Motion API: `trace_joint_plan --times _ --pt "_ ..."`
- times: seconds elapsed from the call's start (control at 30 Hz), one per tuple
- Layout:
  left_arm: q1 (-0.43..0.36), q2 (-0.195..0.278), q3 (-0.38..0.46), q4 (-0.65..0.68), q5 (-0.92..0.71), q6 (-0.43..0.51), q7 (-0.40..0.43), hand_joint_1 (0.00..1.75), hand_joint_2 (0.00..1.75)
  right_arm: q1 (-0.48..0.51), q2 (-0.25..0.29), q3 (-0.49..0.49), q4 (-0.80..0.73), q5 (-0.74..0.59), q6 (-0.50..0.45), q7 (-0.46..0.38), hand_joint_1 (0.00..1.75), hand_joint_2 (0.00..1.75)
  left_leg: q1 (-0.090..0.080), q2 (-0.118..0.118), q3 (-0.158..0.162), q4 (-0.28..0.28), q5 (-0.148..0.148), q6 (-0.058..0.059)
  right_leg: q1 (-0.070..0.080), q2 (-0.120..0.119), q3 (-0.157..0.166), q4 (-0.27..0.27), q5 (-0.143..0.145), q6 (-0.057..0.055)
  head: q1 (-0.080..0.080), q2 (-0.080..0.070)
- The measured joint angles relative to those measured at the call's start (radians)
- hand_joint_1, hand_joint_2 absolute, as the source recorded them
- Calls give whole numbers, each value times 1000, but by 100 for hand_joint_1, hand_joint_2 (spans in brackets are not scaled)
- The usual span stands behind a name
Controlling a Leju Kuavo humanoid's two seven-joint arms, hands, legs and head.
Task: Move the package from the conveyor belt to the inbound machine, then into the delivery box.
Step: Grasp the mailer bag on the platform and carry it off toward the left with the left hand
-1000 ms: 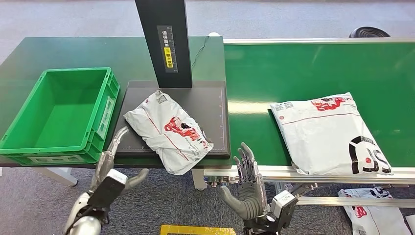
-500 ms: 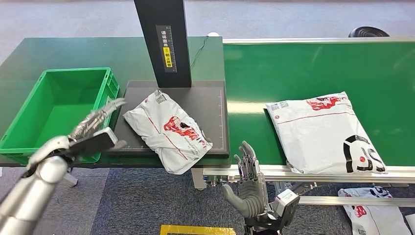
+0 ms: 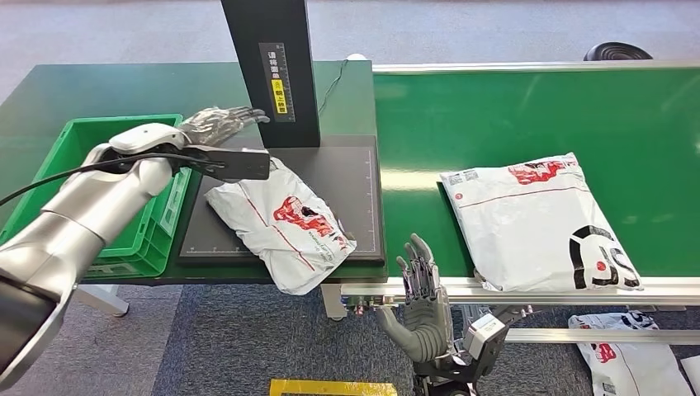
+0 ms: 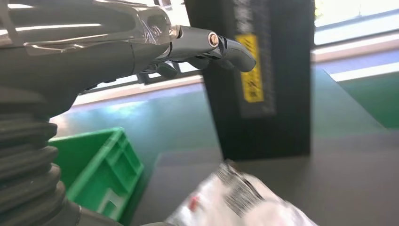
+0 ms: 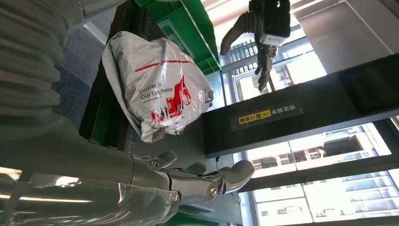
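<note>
Package (image 3: 285,221), a crumpled white plastic mailer with red print, was laid on the flat dark inbound machine (image 3: 347,177), its far corner hidden by the left hand (image 3: 216,125), held open above. Right hand (image 3: 421,301) was seen open, empty, near the conveyor belt (image 3: 512,115).

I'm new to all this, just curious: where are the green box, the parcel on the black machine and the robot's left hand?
green box (image 3: 49,210), head view, its bare floor.
parcel (image 3: 281,223), head view, red print at its middle.
left hand (image 3: 216,124), head view, back of hand.
</note>
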Motion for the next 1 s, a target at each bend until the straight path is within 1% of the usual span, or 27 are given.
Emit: trace_joint_plan --times 0.13,0.33,0.5,0.63,0.77,1.0 --pt "-9 -57 -41 74 14 5 -1 0 175 -1 1 -4 0 3 0 2 0 175 0 -1 0 0 0 0 0 0 0 0 0 0 0 0" --pt "-4 -117 -63 132 32 18 -5 0 175 -3 1 -9 3 3 -2 3 0 175 0 -1 0 0 0 0 0 0 0 0 0 0 0 0" --pt "32 -169 -82 160 27 -5 -6 0 175 -15 5 -10 7 4 1 3 0 175 0 -1 -1 0 0 0 0 0 0 0 0 0 0 0" --pt "70 -205 -96 173 27 5 -7 0 175 -26 8 -10 13 7 2 4 0 175 0 -1 -1 0 0 0 0 0 0 0 -1 1 0 0" --pt "97 -224 -102 184 30 22 -11 0 175 -30 8 -9 15 23 1 4 0 175 0 -1 -1 0 0 0 0 0 0 0 -1 1 0 0" --pt "134 -227 -100 200 43 44 -19 0 175 -36 8 -9 20 27 -1 4 0 175 0 -1 -1 0 0 0 0 0 0 0 -1 1 0 0"
